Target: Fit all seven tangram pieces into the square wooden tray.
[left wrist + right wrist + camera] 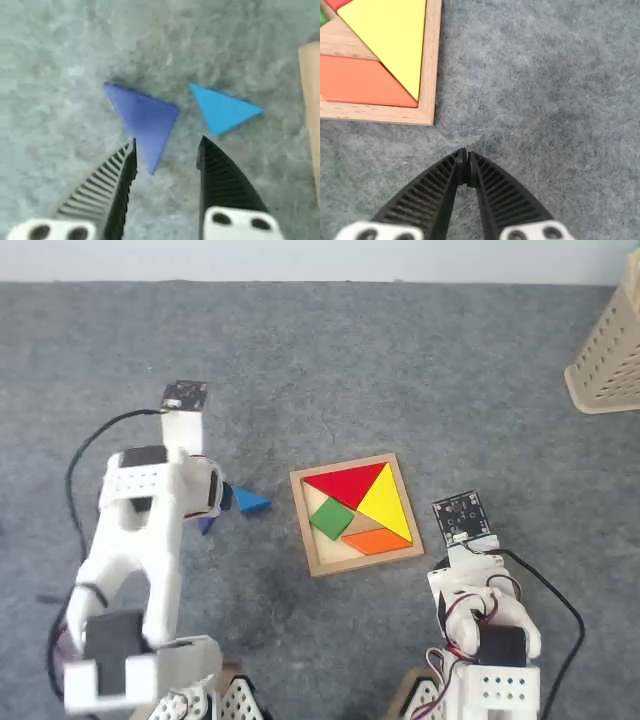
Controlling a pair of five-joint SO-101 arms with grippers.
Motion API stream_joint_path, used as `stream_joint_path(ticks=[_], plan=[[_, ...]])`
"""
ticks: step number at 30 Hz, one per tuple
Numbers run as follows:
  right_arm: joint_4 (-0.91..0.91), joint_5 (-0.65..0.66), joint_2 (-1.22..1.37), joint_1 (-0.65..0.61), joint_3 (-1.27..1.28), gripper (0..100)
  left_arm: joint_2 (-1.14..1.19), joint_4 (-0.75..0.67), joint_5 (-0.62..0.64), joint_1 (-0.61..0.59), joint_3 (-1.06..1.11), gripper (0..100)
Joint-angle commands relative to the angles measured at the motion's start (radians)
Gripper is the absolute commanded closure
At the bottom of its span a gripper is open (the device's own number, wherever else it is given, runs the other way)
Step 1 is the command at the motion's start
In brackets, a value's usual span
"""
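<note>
Tray (303, 530) and pieces lie on a grey felt surface (400, 360), and every place below is given relative to that square wooden tray.

The left arm (150, 540) stands well to the tray's left. The right arm (480, 610) stands just off its near right corner. A beige perforated container (610, 350) sits far beyond the tray's right side.

Inside the tray, the red triangle (347, 485) fills the far part. The yellow triangle (385, 505) runs along the right rim, and the orange parallelogram (376, 539) lies along the near rim. The green square (331, 518) sits toward the left rim. Bare wood shows between the green square and the orange piece.

The light blue triangle (250, 502) lies on the felt just left of the tray. The dark blue triangle (145, 117) lies farther left, apart from the light blue one.

The left gripper (168, 142) hangs over the dark blue triangle with its fingers about half open. One corner of the piece lies between them, and nothing is gripped.

The right gripper (466, 152) points at bare felt beside the tray's near right corner. Its fingers are pressed together with nothing between them.
</note>
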Motion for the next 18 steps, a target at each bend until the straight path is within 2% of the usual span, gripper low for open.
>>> stream_joint_path(ticks=[1, 8, 15, 18], plan=[[0.005, 0.011, 0.008, 0.010, 0.015, 99.2, 0.143, -0.015, 0.029, -0.017, -0.107, 81], [0.005, 0.011, 0.008, 0.010, 0.015, 99.2, 0.339, 0.038, 0.015, -0.071, -0.252, 81], [0.005, 0.011, 0.008, 0.010, 0.015, 99.2, 0.318, 0.040, 0.015, -0.074, -0.252, 81], [0.005, 0.011, 0.008, 0.010, 0.015, 99.2, 0.175, 0.037, 0.014, -0.063, -0.191, 81]])
